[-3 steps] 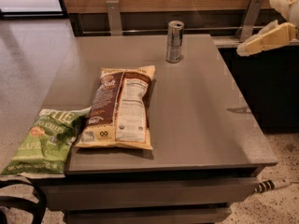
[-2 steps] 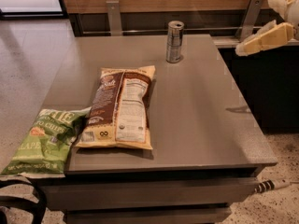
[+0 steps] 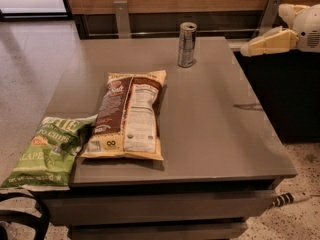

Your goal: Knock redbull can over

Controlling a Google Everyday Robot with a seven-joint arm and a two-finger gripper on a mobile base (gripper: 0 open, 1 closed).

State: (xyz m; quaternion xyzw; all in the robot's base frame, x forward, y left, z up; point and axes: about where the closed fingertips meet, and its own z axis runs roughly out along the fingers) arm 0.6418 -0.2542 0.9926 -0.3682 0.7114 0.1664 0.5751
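Note:
The redbull can point(image 3: 187, 44), slim and silver-grey with darker bands, stands upright near the far edge of the grey table point(image 3: 215, 124). My gripper point(image 3: 267, 41), cream-coloured, comes in from the right edge of the view. It hovers above the table's far right corner, to the right of the can and at about its height. It is clear of the can.
A brown and yellow chip bag point(image 3: 128, 116) lies flat in the middle left of the table. A green chip bag point(image 3: 47, 151) hangs over the front left corner. A wooden wall with metal brackets point(image 3: 121, 18) runs behind the table. A power strip point(image 3: 291, 199) lies on the floor at the right.
My gripper has moved a little to the left, toward the can. The can and both bags have not moved.

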